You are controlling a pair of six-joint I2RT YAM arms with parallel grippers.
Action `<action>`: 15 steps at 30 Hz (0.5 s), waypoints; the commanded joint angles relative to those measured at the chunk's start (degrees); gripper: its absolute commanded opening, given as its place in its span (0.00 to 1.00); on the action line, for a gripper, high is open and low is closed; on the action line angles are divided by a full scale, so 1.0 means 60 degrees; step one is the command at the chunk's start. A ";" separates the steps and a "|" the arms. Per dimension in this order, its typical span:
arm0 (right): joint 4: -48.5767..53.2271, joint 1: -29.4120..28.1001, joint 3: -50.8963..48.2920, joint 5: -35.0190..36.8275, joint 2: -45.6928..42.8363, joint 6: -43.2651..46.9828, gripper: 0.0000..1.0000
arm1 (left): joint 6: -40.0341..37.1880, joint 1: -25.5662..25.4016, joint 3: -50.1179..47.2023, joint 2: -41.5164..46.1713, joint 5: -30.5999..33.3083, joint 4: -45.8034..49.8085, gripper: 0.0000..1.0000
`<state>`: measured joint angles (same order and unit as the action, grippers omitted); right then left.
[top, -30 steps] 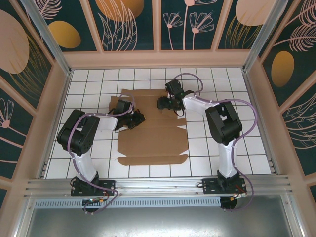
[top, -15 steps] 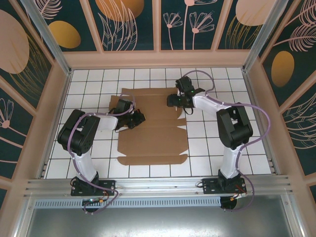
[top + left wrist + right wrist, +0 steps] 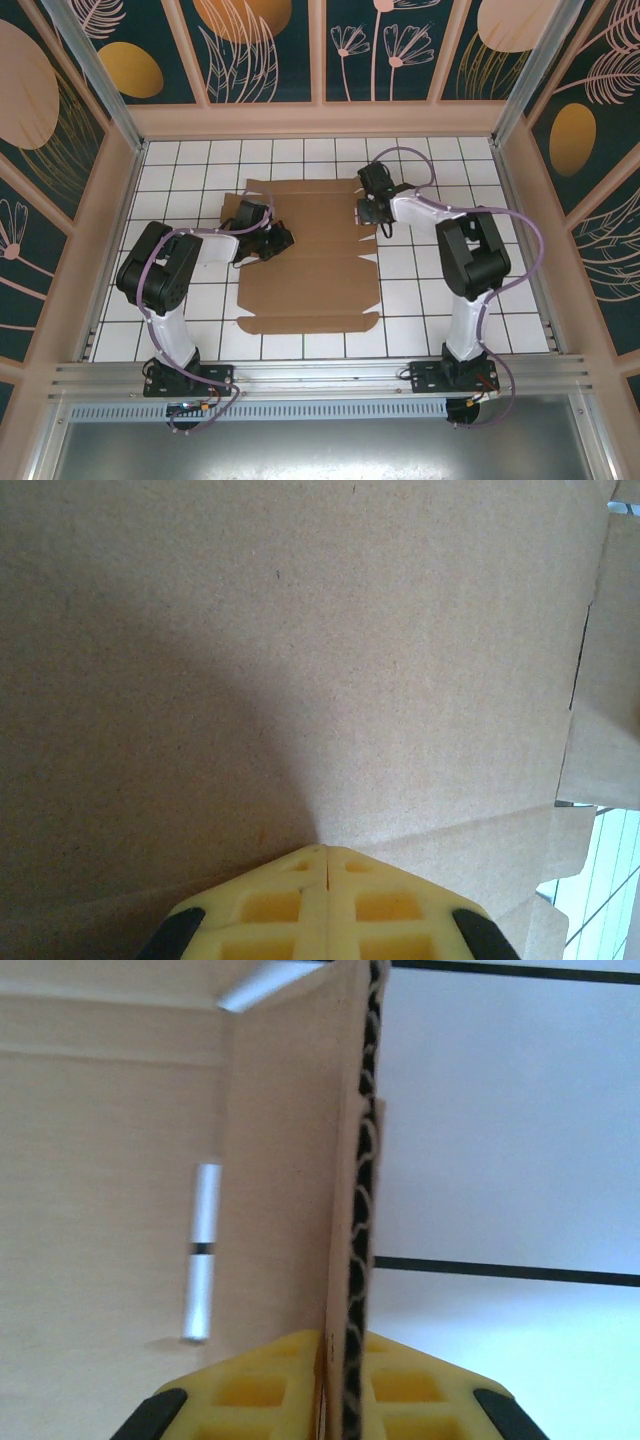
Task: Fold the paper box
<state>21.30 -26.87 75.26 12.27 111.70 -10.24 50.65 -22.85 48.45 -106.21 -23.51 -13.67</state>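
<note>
The paper box [image 3: 310,275] lies as a flat brown cardboard sheet with flaps and creases on the white tiled table. My left gripper [image 3: 285,240] rests on the sheet's left part. In the left wrist view its yellow fingers [image 3: 327,852] meet tip to tip against the cardboard [image 3: 300,630], shut with nothing between them. My right gripper [image 3: 362,213] is at the sheet's far right edge. There the right gripper [image 3: 345,1338] is shut on a raised flap [image 3: 300,1190], whose corrugated edge [image 3: 362,1180] runs up between the fingers.
White tiles [image 3: 420,290] with dark grout surround the sheet. Patterned enclosure walls [image 3: 270,60] close in the back and both sides. A metal rail [image 3: 320,375] runs along the near edge by the arm bases.
My right gripper moved from over the sheet's far right part to its right edge and closed on the flap. The left arm and the sheet have stayed put.
</note>
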 commanded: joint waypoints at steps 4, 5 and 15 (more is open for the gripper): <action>0.0889 -0.1107 0.0922 0.3407 0.1639 0.0739 0.18 | -0.0213 0.0015 0.0016 -0.0269 0.0300 0.0462 0.00; 0.0947 -0.1225 0.1071 0.3602 0.1847 0.0754 0.19 | -0.0202 0.0019 0.0021 -0.0271 0.0285 0.0462 0.00; 0.1070 -0.1740 0.1679 0.4107 0.2326 0.0977 0.33 | -0.0107 0.0015 -0.0032 -0.0281 0.0197 0.0331 0.00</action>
<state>26.57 -35.59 85.10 39.38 124.20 -4.32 50.68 -22.59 48.45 -106.21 -23.35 -13.61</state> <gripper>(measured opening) 0.327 0.059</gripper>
